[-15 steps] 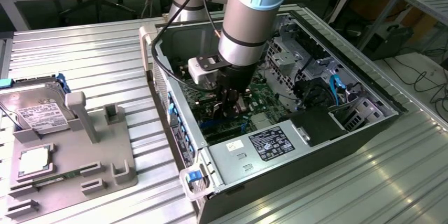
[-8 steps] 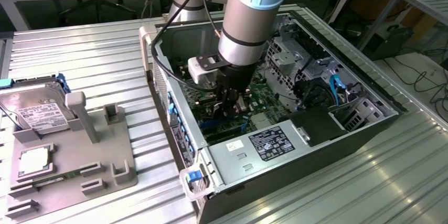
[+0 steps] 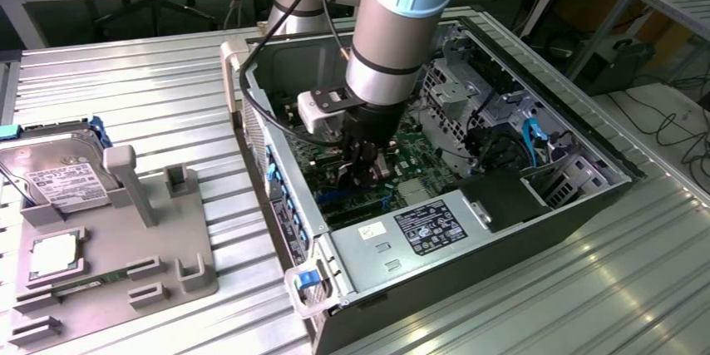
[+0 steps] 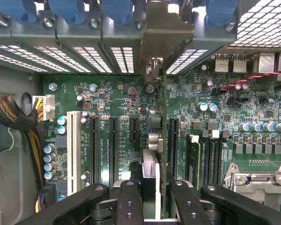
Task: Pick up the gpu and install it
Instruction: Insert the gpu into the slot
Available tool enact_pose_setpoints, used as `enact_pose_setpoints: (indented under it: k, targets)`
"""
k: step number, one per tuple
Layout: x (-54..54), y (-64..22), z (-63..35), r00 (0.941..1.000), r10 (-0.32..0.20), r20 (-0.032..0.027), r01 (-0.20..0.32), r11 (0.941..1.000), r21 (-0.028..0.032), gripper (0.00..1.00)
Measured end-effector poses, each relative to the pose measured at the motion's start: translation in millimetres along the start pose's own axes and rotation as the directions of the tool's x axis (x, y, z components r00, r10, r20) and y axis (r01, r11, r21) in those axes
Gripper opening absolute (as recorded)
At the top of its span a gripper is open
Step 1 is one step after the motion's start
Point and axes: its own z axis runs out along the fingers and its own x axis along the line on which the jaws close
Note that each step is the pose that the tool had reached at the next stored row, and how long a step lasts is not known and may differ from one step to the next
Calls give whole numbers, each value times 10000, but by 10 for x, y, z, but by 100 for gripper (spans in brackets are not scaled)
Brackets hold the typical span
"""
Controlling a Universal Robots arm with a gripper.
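The worktop (image 3: 133, 72), a ribbed metal surface, carries an open computer case (image 3: 577, 197) lying on its side near the far right, with a grey fixture tray (image 3: 166, 247) at the near-left corner. The tray holds a silver hard drive (image 3: 61, 174) standing in its cradle, kept out of the way of the work.

The robot arm (image 3: 388, 31) reaches straight down into the case so that the gripper (image 4: 152, 197) hangs over the motherboard (image 4: 117, 98).

In the wrist view the gpu (image 4: 152, 164) stands on edge between the jaws, which are clamped on it from both flat sides. Held upright like this, its lower edge can line up with a long expansion slot (image 4: 172, 140) on the board, and its metal bracket end (image 4: 154, 51) points toward the vented rear wall of the case, where the blue retaining clips (image 4: 70, 9) sit. Whether the card's edge is already seated in the slot cannot be told.
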Motion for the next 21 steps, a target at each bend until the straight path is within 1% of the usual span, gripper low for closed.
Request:
enact_pose_setpoints:
  k: [10, 13, 21]
  targets:
    - [0, 1, 46, 10000, 0, 1, 0, 10000, 0, 28]
    - [0, 1, 50, 10000, 0, 11, 0, 10000, -1, 28]
    - [0, 1, 51, 10000, 0, 13, 0, 10000, 0, 28]
